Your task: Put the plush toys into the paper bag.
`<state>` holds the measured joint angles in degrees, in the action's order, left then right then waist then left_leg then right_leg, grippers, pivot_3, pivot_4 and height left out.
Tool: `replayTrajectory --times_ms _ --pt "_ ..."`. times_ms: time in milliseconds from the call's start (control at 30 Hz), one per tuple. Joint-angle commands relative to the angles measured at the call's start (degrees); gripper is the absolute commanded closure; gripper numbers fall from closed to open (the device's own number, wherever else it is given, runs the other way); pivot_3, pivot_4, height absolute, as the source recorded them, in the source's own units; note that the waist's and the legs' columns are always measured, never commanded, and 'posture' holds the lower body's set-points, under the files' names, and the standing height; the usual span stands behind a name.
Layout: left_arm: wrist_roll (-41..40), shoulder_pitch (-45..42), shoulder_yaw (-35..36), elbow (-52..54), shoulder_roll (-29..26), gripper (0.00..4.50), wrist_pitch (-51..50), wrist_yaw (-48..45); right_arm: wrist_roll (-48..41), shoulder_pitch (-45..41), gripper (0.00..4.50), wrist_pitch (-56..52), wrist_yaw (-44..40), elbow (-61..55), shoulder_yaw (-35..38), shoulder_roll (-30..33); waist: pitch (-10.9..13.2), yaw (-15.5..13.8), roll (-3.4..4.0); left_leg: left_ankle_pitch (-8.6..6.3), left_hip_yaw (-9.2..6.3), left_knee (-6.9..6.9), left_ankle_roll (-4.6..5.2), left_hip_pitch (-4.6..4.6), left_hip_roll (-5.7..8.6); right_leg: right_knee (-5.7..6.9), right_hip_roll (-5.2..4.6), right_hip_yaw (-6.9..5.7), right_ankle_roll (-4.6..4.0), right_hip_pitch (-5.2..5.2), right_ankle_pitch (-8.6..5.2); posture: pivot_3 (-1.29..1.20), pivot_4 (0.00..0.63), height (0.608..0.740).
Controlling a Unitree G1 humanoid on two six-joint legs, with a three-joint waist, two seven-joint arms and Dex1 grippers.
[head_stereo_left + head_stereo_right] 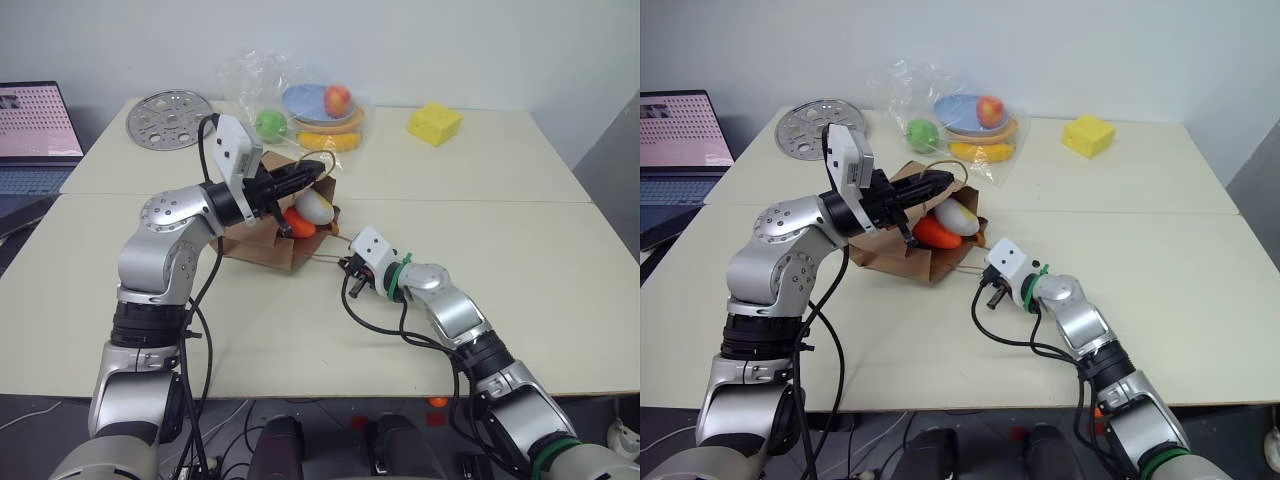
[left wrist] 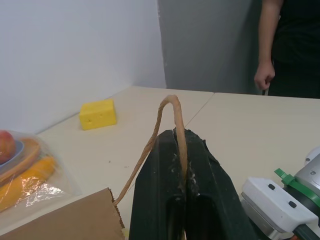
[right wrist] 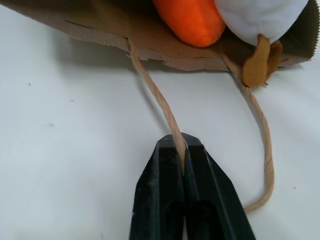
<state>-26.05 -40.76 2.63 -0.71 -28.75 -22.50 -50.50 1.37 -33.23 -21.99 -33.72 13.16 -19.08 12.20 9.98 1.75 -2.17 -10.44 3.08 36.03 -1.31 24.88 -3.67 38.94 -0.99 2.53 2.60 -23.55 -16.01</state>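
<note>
Toys: orange plush carrot [image 3: 192, 20] and white plush egg [image 3: 262, 17] lie in brown paper bag [image 1: 902, 255] mouth on the table.
Grippers: left gripper [image 2: 181, 172] clamps upper string handle [image 2: 172, 120]; right gripper [image 3: 184, 165] pinches lower handle [image 3: 160, 100].
Next: likely lift both handles evenly, tipping toys deeper.

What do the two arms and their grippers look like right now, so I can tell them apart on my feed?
Both arms are silver metal with black joint sections and loose black cables. Each wrist carries a white boxy camera block. The left gripper and right gripper both have two black fingers. The right arm has green rings, one near its wrist and one further up.
</note>
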Motion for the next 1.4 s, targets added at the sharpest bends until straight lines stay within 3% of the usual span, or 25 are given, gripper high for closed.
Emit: replayTrajectory --times_ms 33,167,367,633,833,1100,1133,1233,1400 --pt "-1.3 -1.3 0.9 1.7 1.2 4.50 0.0 1.0 0.1 2.5 4.49 4.6 3.3 -5.3 4.1 1.1 0.0 -0.1 0.00 0.00 -0.01 0.00 0.00 0.01 0.01 -0.01 -0.01 0.00 0.00 0.01 0.00 0.00 0.150 0.740" --pt "1.0 -4.6 -0.2 -2.5 2.5 4.50 2.8 1.2 0.5 5.6 4.49 9.0 6.5 -12.6 7.5 2.4 0.0 -0.2 -0.01 0.00 0.02 0.01 0.00 0.03 0.04 -0.04 -0.03 0.02 0.01 0.01 0.00 0.00 0.150 0.740" --pt "6.1 -16.6 -1.7 -18.3 9.3 4.50 12.4 2.6 5.7 6.5 4.49 16.8 14.7 -25.9 13.9 6.2 0.0 -0.5 -0.03 0.01 0.01 0.07 0.00 0.03 0.08 -0.09 -0.02 0.02 0.03 0.04 0.00 0.00 0.150 0.740" --pt "6.3 -25.2 0.9 -33.2 13.4 4.50 19.8 1.9 16.4 1.7 4.49 22.7 19.3 -31.5 11.4 8.4 0.0 0.2 -0.03 0.00 -0.02 -0.07 0.00 -0.01 0.00 -0.06 0.10 0.01 0.09 -0.02 -0.02 0.00 0.150 0.740" --pt "6.7 -23.3 1.0 -34.0 12.5 4.50 19.4 -0.5 17.4 1.1 4.49 23.3 18.2 -29.9 9.0 7.3 0.0 -0.1 -0.03 0.00 -0.04 -0.09 0.00 0.04 -0.02 -0.03 0.14 0.00 0.08 -0.07 -0.02 0.00 0.150 0.740" --pt "6.9 -13.1 0.2 -25.3 7.6 4.50 14.1 -2.7 10.0 3.7 4.49 14.1 5.7 -29.0 4.9 6.7 0.0 0.0 -0.03 0.01 -0.07 -0.03 -0.01 -0.04 -0.03 0.06 0.09 -0.05 0.07 0.02 -0.02 0.00 0.150 0.740" --pt "6.4 -11.7 0.2 -23.2 6.7 4.50 13.0 -3.4 10.6 3.9 4.31 15.1 5.4 -28.8 5.0 7.8 0.0 -0.1 -0.03 0.01 -0.07 -0.01 -0.01 -0.02 -0.03 0.06 0.09 -0.05 0.07 0.02 -0.02 0.00 0.150 0.740" --pt "4.6 -8.4 1.5 -16.6 4.5 3.90 9.7 -3.3 8.8 4.4 3.58 16.0 2.6 -29.4 5.7 9.7 0.0 -0.2 -0.03 0.01 -0.02 0.01 -0.01 -0.01 0.04 -0.02 0.00 -0.01 0.07 0.06 -0.02 0.00 0.150 0.740" --pt "3.2 -2.0 3.6 -5.6 -0.1 2.37 4.7 -2.0 3.7 4.8 1.76 14.6 -2.1 -32.7 8.3 13.0 0.0 -0.1 -0.03 0.01 -0.01 0.03 -0.01 -0.02 0.05 0.00 -0.03 -0.01 0.07 0.08 -0.02 0.00 0.150 0.740"
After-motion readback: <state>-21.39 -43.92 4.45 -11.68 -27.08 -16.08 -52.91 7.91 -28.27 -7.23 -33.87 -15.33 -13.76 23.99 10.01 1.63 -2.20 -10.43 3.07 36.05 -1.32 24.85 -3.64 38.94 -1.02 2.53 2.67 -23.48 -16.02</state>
